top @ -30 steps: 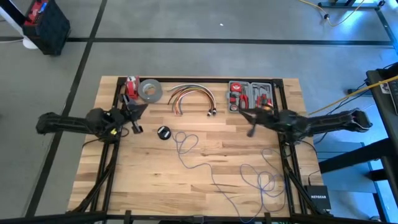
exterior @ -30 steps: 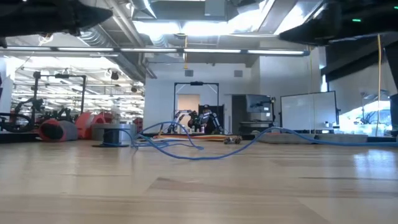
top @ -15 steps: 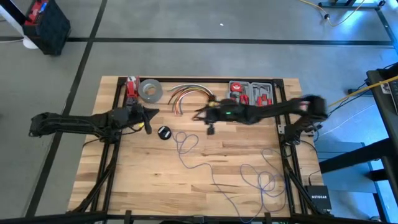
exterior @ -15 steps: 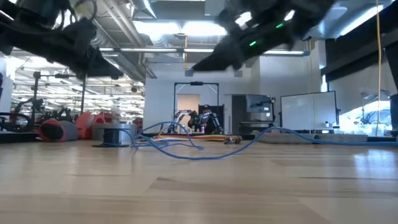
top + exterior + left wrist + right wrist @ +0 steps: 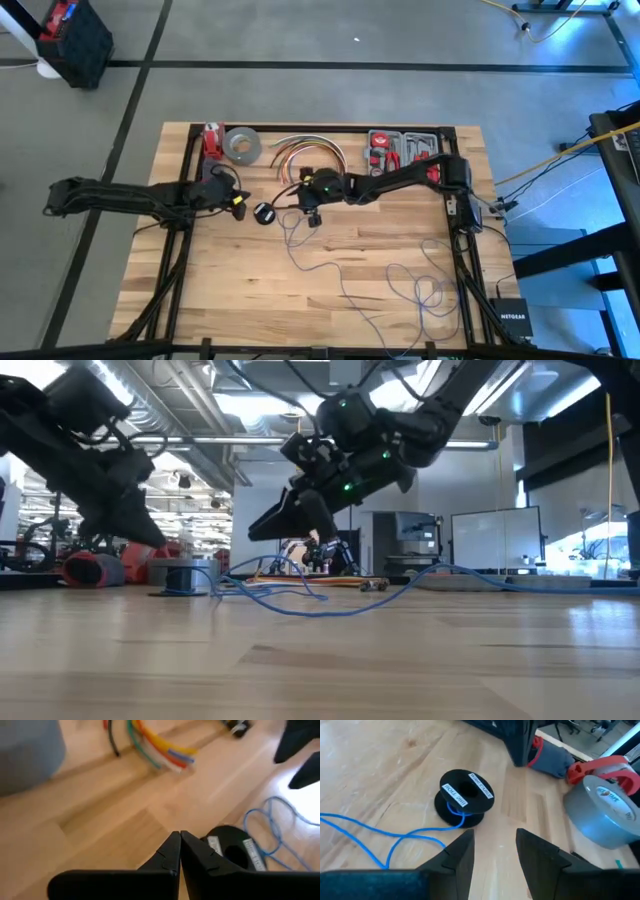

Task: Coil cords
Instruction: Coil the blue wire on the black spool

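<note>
The cord (image 5: 340, 270) is a thin blue wire lying in loose loops from the table's middle to its near right. One end runs onto a small black spool (image 5: 465, 797), which lies flat on the table (image 5: 200, 300). My right gripper (image 5: 492, 847) is open and hovers just right of the spool (image 5: 263, 213), pointing at it and slanting down. The cord (image 5: 370, 840) passes beside its fingers. My left gripper (image 5: 180, 845) is shut and hovers just left of the spool (image 5: 232, 852), holding nothing.
Along the far edge stand a grey duct tape roll (image 5: 241, 146), a red tool (image 5: 211, 140), an arched bundle of coloured cables (image 5: 308, 152) and an open tool case (image 5: 403, 148). Bare wood lies at the near left.
My right arm has swung from the table's right side across toward the left, sinking until its gripper hangs next to the spool. My left gripper has sunk and tipped downward, edging toward the spool. The cord and the spool have not moved.
</note>
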